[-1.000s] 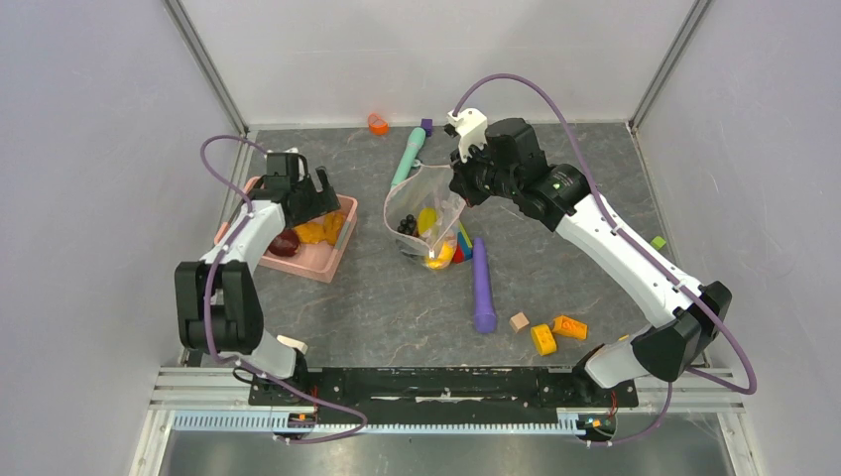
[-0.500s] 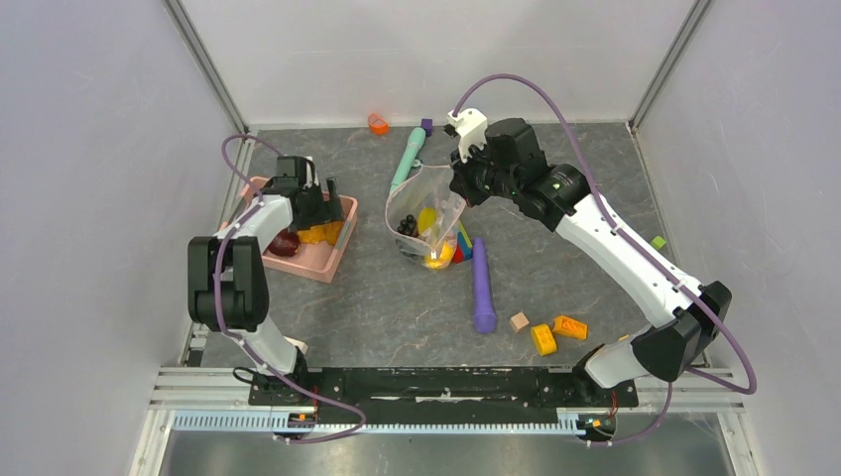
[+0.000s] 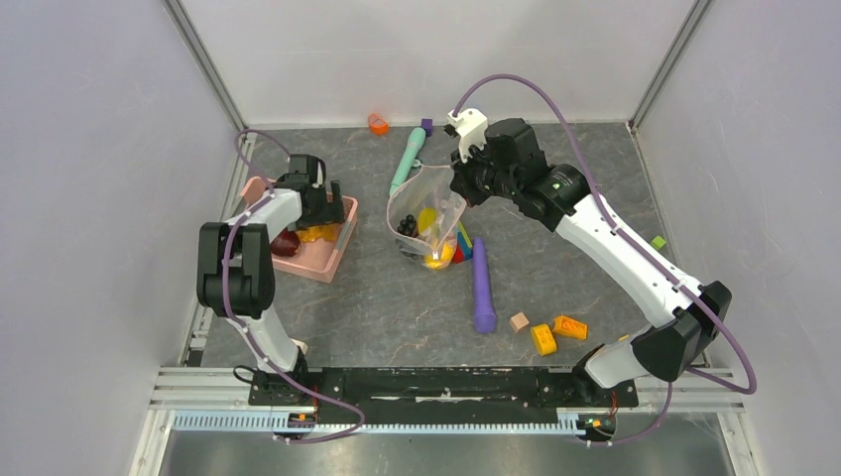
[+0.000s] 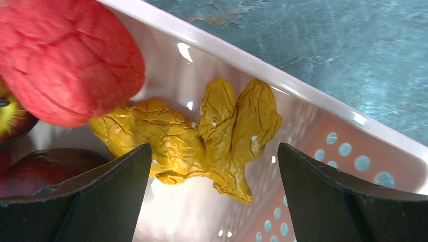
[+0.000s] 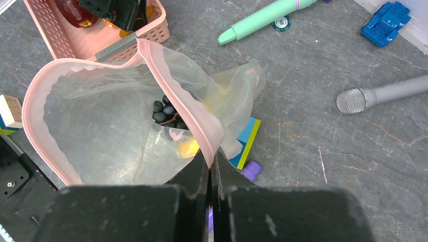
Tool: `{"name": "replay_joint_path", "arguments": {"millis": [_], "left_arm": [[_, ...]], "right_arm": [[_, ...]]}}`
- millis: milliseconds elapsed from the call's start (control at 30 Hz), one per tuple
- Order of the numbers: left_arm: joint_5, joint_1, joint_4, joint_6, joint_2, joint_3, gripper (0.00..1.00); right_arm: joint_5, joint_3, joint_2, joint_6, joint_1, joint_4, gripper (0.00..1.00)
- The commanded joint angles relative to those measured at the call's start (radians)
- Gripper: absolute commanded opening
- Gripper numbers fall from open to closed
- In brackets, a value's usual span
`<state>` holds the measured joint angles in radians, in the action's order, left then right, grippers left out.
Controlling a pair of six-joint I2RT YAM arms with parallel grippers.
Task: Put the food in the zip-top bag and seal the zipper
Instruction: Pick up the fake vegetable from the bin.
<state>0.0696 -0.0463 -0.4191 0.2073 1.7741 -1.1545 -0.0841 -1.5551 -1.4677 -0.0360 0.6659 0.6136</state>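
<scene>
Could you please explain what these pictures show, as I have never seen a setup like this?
These are two robot arms bolted at the near edge of a table, each ending in a two-finger claw. One picture looks down from above; the other two come from a camera on each wrist. The left claw hangs open over a crumpled yellow toy, beside a red toy, inside the pink basket. The right claw is pinched shut on the rim of the zip-top bag, holding its mouth open; some food already lies inside. A purple stick, a teal stick and toy blocks lie on the table.
</scene>
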Motion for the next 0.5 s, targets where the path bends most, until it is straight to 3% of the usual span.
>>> {"name": "replay_joint_path", "arguments": {"millis": [0, 233, 467], "left_arm": [[0.181, -0.013, -0.071, 0.018, 0.046, -0.034, 1.0], [0.141, -0.012, -0.039, 0.04, 0.036, -0.017, 0.95], [0.103, -0.021, -0.015, 0.05, 0.04, -0.013, 0.81]], "right_arm": [[0.019, -0.003, 0.033, 0.005, 0.001, -0.04, 0.0], [0.024, 0.004, 0.04, 0.004, 0.001, -0.04, 0.0], [0.037, 0.013, 0.052, 0.005, 0.001, -0.04, 0.0]]}}
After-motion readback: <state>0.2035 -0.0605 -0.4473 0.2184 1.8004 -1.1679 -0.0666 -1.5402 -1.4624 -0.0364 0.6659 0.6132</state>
